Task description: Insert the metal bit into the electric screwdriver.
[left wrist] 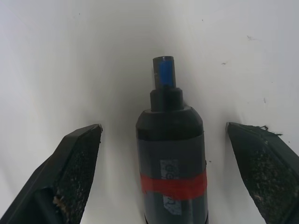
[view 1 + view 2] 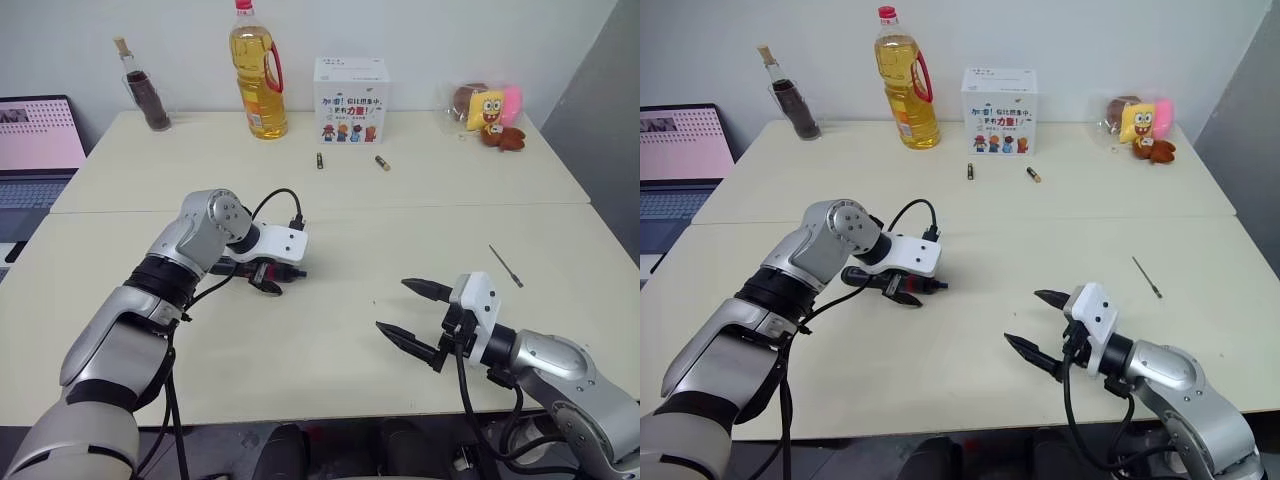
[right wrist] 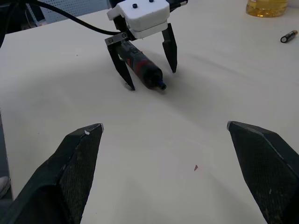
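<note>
Two spread tools here: the left tool straddles the screwdriver mid-frame on the worktop, so I'd pinch squarely at its red band, while the right tool idles empty, lower right.

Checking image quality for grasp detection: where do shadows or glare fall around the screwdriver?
Left wrist view: soft grey shadow rings the black red-banded electric screwdriver on washed-out bright table. Right wrist view: faint shadow under the left gripper, its jaws open astride the tool.

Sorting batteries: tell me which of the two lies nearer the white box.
The left-hand battery, toward the oil bottle; the other battery, with the gold end, lies further right.
</note>
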Robot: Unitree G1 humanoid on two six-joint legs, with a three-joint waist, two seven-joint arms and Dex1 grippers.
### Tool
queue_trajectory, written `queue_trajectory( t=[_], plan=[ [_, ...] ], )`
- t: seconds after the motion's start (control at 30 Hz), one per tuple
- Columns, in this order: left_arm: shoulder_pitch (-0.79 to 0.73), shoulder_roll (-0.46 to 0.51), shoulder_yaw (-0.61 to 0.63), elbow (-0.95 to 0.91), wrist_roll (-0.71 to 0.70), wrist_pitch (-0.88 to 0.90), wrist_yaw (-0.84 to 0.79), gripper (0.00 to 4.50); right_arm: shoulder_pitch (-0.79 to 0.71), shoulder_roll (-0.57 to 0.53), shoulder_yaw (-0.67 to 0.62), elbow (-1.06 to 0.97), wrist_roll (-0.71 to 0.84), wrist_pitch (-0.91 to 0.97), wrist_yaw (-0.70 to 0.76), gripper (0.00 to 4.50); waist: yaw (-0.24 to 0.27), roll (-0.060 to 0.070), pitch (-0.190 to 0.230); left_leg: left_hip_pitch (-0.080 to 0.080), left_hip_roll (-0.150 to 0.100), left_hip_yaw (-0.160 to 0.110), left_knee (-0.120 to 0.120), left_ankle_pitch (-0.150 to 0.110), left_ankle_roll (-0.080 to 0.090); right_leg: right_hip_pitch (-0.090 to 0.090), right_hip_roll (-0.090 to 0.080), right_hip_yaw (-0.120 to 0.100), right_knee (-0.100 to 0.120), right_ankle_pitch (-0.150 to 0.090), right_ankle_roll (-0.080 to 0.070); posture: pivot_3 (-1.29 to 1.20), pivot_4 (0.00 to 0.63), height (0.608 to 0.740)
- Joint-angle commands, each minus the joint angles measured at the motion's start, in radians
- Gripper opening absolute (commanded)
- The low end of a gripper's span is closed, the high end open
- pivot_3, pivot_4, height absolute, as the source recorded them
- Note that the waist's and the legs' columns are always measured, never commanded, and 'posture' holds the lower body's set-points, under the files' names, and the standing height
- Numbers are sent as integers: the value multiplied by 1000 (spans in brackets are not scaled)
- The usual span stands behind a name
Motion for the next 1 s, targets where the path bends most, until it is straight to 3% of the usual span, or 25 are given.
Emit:
queue_trajectory(
  t=[0.03,0.53,0.73,0.83,0.9,1.0],
  plan=[
    [2,5,-11,15,29,-8,0,4460,4,7,-7,-21,2,-22,-7,4500,0,0,0,0,0,0,0,0,0,0,0,0,0,0,0,0,150,740],
    [13,12,3,4,23,6,-19,1711,-13,5,-10,-10,9,-14,-6,4500,-2,0,0,0,0,0,0,0,0,0,0,0,1,0,0,0,150,740],
    [19,11,18,-17,3,29,-29,1663,-22,6,-6,-9,13,-8,-6,4500,-2,0,0,0,0,0,0,0,0,0,0,0,1,0,0,0,150,740],
    [-20,-48,128,-20,-117,158,-7,1663,-31,3,-8,-13,19,-1,-3,4500,-2,0,0,0,0,0,0,0,0,0,0,0,1,0,0,0,150,740],
    [-56,-77,269,-76,-293,297,-42,1662,-57,-2,-23,-16,40,12,3,4500,1,0,0,-1,0,-1,1,0,0,-1,0,-1,1,0,0,0,150,740],
    [-70,-92,412,-152,-437,473,-17,1662,-104,1,-44,-17,79,42,0,4500,1,0,1,-10,1,-2,9,0,0,-3,0,-5,1,0,0,0,150,740]
  ],
)
